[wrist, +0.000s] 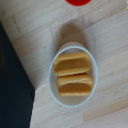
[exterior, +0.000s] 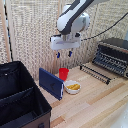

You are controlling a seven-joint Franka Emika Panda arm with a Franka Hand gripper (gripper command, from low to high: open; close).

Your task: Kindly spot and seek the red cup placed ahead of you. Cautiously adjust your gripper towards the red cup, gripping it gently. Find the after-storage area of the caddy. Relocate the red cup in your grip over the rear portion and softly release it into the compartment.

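Behind blue panel (exterior: 51,83), red cup (exterior: 63,74) partly hidden, end effector (exterior: 64,54) above.

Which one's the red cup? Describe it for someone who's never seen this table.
Start at the big black caddy on the exterior view's left, then move right past the flat dark-blue panel leaning beside it. The red cup stands upright on the wooden table just behind that panel, below the gripper. It's the only red item; its neighbour, a white bowl, holds yellow food.
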